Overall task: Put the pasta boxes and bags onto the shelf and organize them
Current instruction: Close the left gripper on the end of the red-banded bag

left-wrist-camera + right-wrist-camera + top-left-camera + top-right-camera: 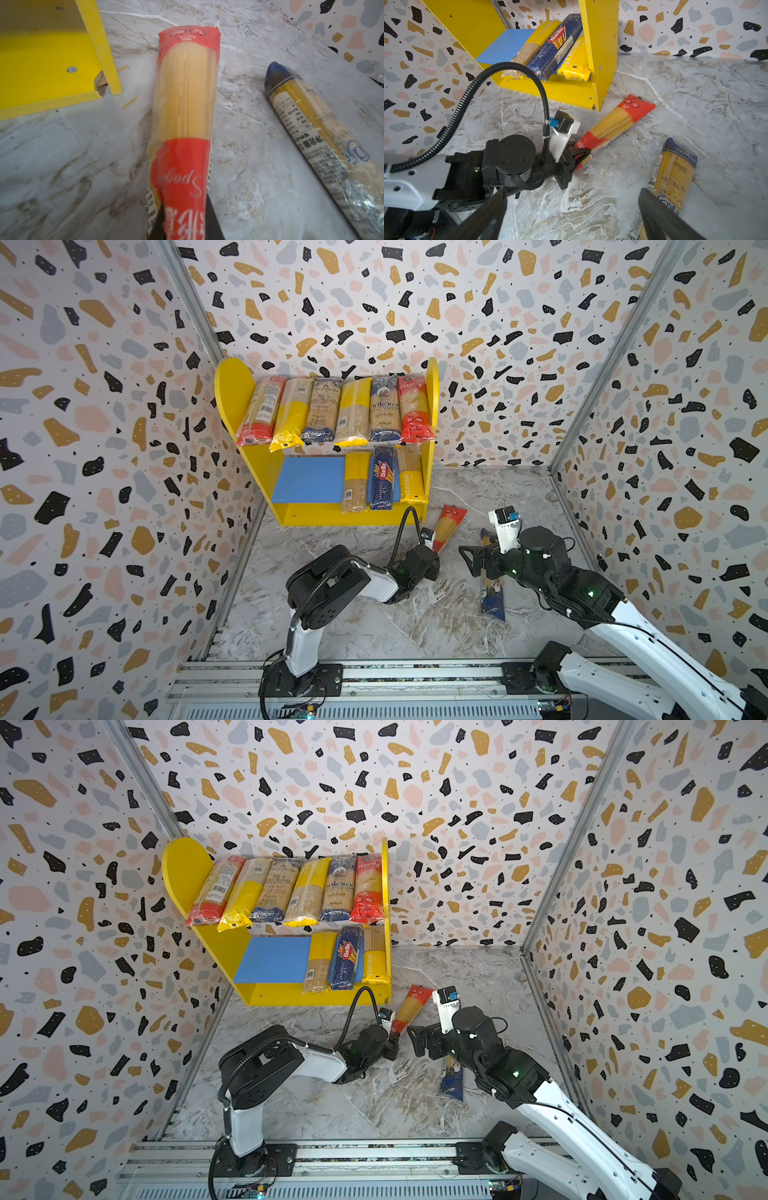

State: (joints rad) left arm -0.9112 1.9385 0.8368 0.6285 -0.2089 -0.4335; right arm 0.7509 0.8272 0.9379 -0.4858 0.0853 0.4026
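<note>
Marble floor [374, 614]: left pincer [576, 155] clamps red spaghetti bag [185, 93] (Barilla box [383, 479] shelved); right pincer [471, 561] gapes.

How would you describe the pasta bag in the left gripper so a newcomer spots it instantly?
Start at the small yellow two-tier shelf. On the marble tabletop off its right front corner lies a long clear spaghetti bag with red ends, its near end clamped in the left gripper. The only other loose pack, further out, has dark blue ends.

Right arm [540, 560] covers the blue-ended bag's [493, 600] middle; its label print is unreadable.
</note>
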